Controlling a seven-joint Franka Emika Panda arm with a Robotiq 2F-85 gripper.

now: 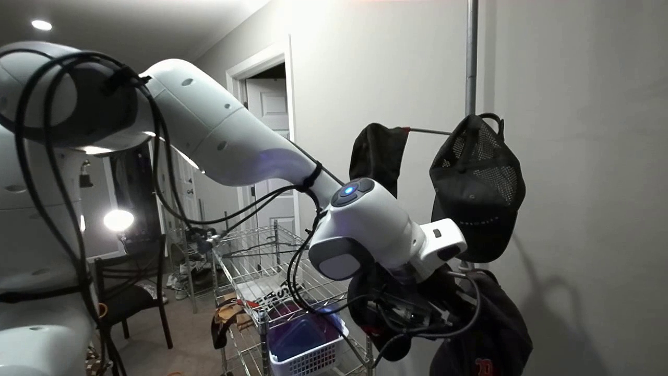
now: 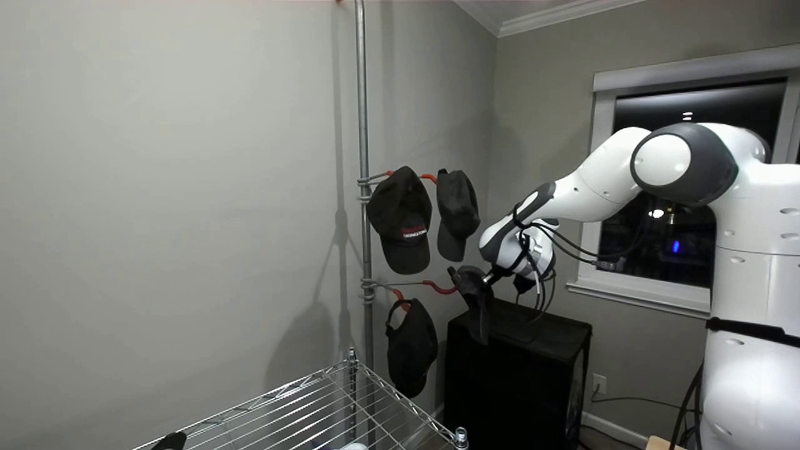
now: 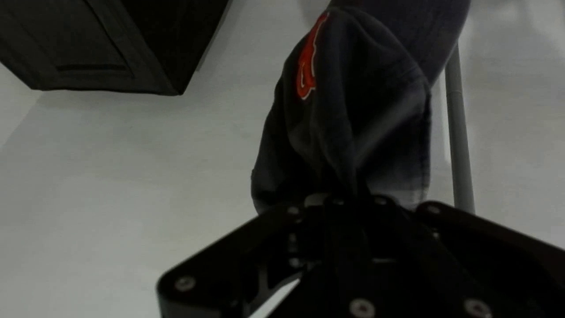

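Step in hand looks like the grasp on the dark cap (image 3: pixel 326 128) with the red logo; gripper (image 3: pixel 348 201) is clenched, a fold of cap fabric pinched at its tips; in an exterior view the cap sits at the right end of the lower red hook (image 2: pixel 439 289), right of the metal pole (image 2: pixel 362 112); can't tell if its strap is looped over the hook; next move, my read, calls for a tight pinch, a check on that strap, then slow travel in line with the hook; a sideways tug could snag it.

Room: mesh-backed cap (image 1: pixel 472 183) above the held one; wire shelf (image 2: pixel 407 399) near, left of the cap; black cabinet (image 2: pixel 509 375) and window (image 2: pixel 662 250) to the right; chair (image 1: pixel 125 308) and door (image 1: pixel 274 104) far left in an exterior view.
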